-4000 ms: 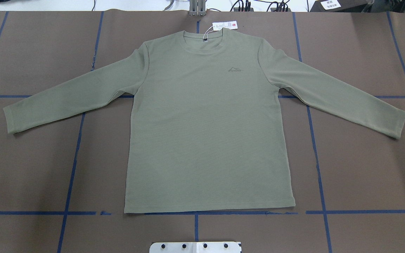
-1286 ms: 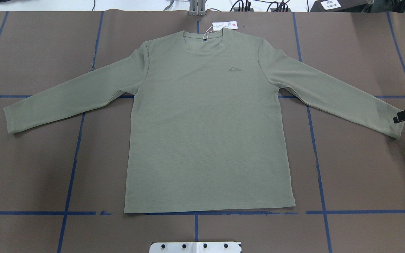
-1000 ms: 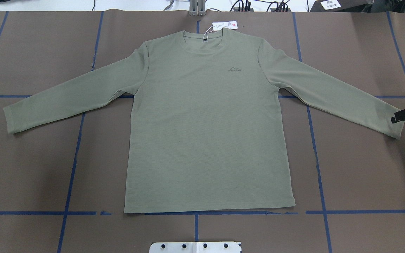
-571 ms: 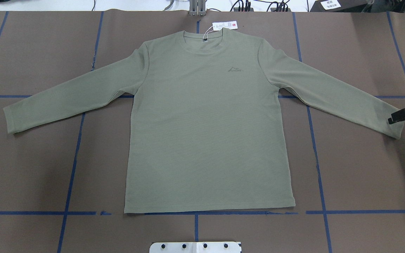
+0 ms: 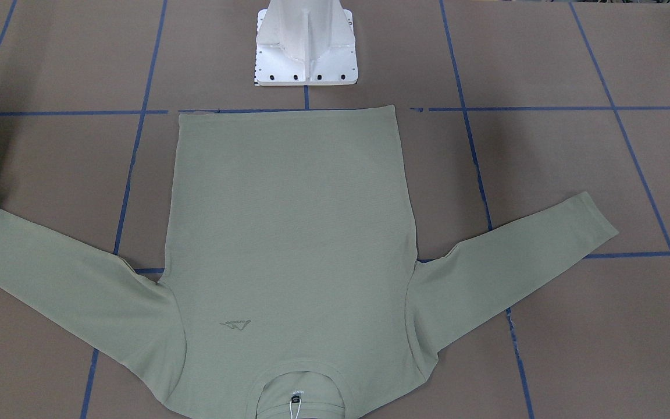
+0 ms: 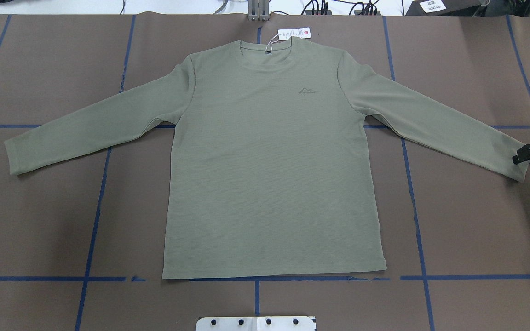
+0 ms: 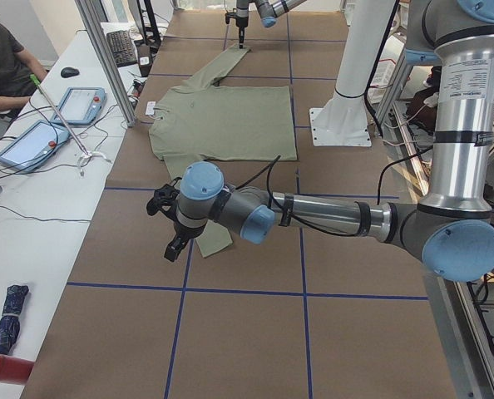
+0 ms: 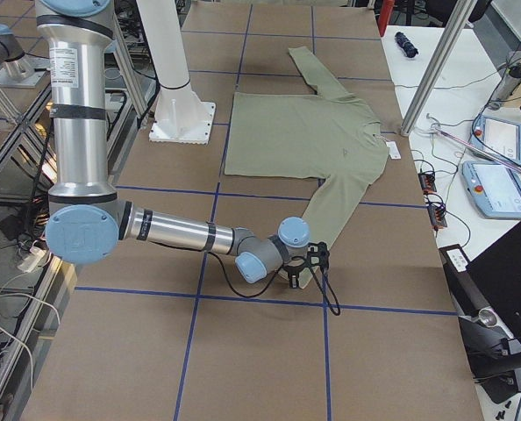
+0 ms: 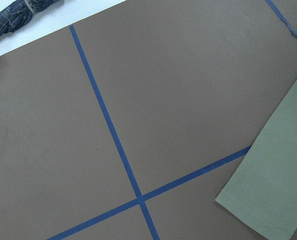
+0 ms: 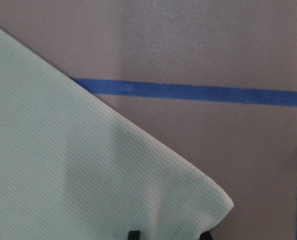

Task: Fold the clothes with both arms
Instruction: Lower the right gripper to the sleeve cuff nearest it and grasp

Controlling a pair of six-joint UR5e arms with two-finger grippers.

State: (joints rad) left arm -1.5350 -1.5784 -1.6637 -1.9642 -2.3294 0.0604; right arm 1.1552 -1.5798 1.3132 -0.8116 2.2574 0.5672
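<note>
The sage-green shirt (image 6: 269, 161) lies flat and face up on the brown table, collar away from the robot, both sleeves spread out. Its white hang tag (image 6: 294, 33) sits beyond the collar. My right gripper (image 6: 520, 157) is at the right sleeve's cuff (image 6: 515, 168). In the right wrist view its two fingertips (image 10: 133, 234) are closing at the cuff's edge. My left gripper (image 7: 168, 223) hovers above the left cuff (image 7: 215, 241); it shows only in the exterior left view, so I cannot tell its state. The left wrist view shows that cuff (image 9: 273, 190) low at the right.
The white pedestal base (image 5: 306, 49) stands just behind the shirt's hem. Blue tape lines (image 6: 95, 197) grid the brown table cover. Beyond the table's far edge is a white bench with tablets (image 7: 81, 104), cables and a seated person (image 7: 2, 58). A folded umbrella (image 9: 18, 17) lies off the left end.
My right gripper came in from the right edge and settled at the right cuff, shifting only slightly in the last half second. The shirt has not moved.
</note>
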